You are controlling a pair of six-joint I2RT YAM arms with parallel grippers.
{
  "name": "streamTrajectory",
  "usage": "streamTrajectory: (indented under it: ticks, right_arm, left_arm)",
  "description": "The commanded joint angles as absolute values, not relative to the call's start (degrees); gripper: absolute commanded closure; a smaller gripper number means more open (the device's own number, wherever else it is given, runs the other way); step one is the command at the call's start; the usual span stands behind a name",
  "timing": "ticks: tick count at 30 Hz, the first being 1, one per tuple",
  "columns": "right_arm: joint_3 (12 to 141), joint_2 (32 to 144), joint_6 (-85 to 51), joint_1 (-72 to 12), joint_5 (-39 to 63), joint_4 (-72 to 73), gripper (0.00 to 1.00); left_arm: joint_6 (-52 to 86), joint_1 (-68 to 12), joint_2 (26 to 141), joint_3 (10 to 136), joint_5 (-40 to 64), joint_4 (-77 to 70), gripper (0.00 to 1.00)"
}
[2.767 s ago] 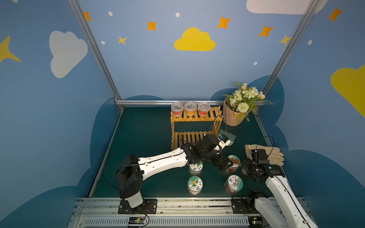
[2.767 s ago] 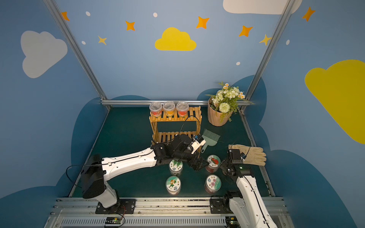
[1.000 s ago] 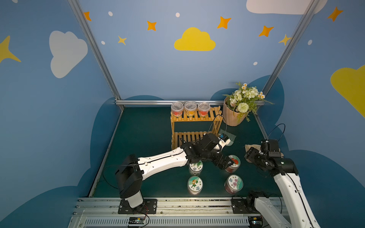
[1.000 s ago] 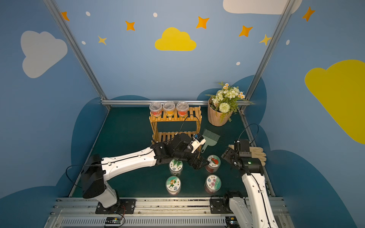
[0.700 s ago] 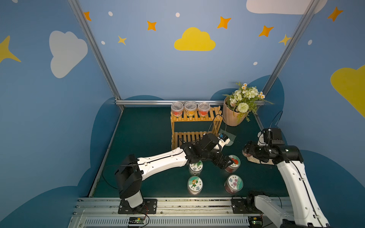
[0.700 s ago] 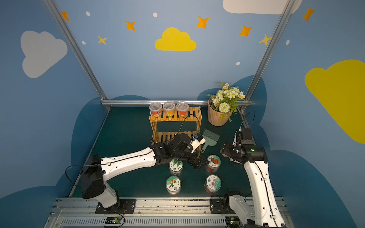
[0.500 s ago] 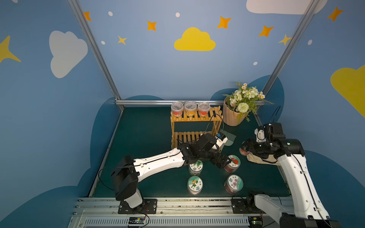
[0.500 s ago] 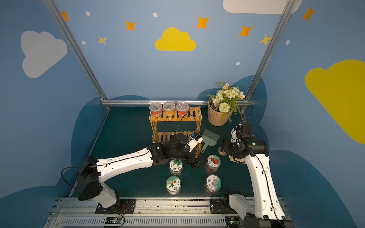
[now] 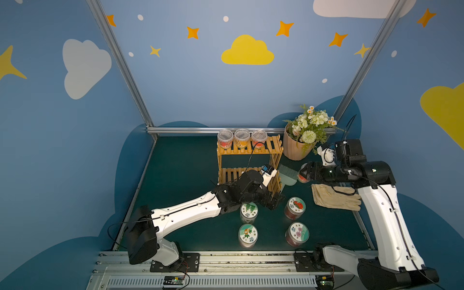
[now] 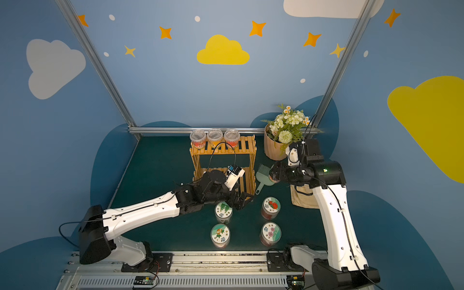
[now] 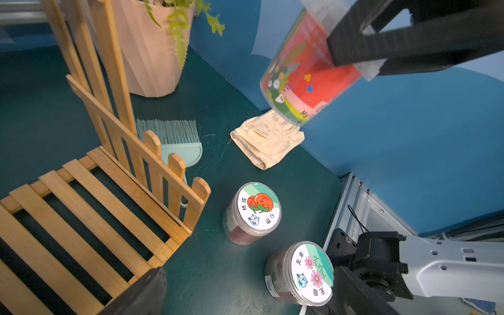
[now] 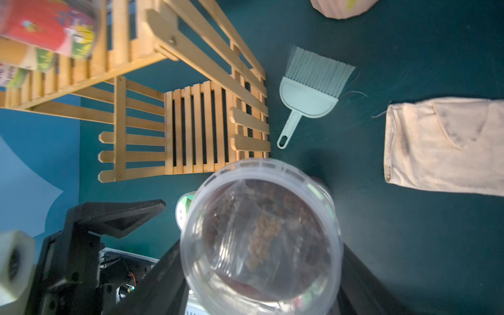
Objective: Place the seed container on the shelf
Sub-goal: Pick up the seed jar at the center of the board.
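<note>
The seed container [image 9: 302,176] is a clear tub with a red label. It hangs roughly upright in the air, right of the shelf [image 9: 261,150], and my right gripper [image 9: 305,174] is shut on it. The right wrist view looks through its clear lid [image 12: 260,234], with a black finger on each side. The left wrist view shows the held tub [image 11: 308,73] above the glove. The shelf's top tier [image 10: 243,148] carries three similar tubs [image 9: 242,137]. My left gripper [image 9: 275,200] stands open and empty low at the shelf's front right corner [image 11: 199,196].
Several lidded jars stand on the green mat: a leaf lid [image 9: 248,210], a tomato lid [image 9: 295,205], another picture lid [image 9: 247,233] and a flower lid [image 9: 297,232]. A pale green brush [image 9: 287,175], a cream glove [image 9: 336,198] and a flowerpot [image 9: 297,148] lie right of the shelf.
My right arm has risen from low by the glove and swung back and left toward the shelf, carrying the tub. The left arm has drawn back to the left.
</note>
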State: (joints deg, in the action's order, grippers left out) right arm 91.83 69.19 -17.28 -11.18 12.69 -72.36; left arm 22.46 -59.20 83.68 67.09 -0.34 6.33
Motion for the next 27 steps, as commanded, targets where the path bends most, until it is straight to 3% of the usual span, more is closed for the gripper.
streamTrajectory:
  ticks: [1,14,27]
  right_arm:
    - [97.96,72.13,-16.44,-14.2,12.63,-73.24,0.26]
    - [116.15,86.81,-16.96,-21.13,13.1,-71.15,0.25]
    - [124.84,95.47,-17.15,-22.24,13.51,-69.5,0.24]
  left_arm:
    - [24.23,-57.87,80.86,65.27,-2.65,2.04,0.0]
    - [25.79,-53.81,78.85,65.34,-2.4,-0.35,0.0]
    - [28.13,-50.83,79.63,67.35,0.52,1.13,0.0]
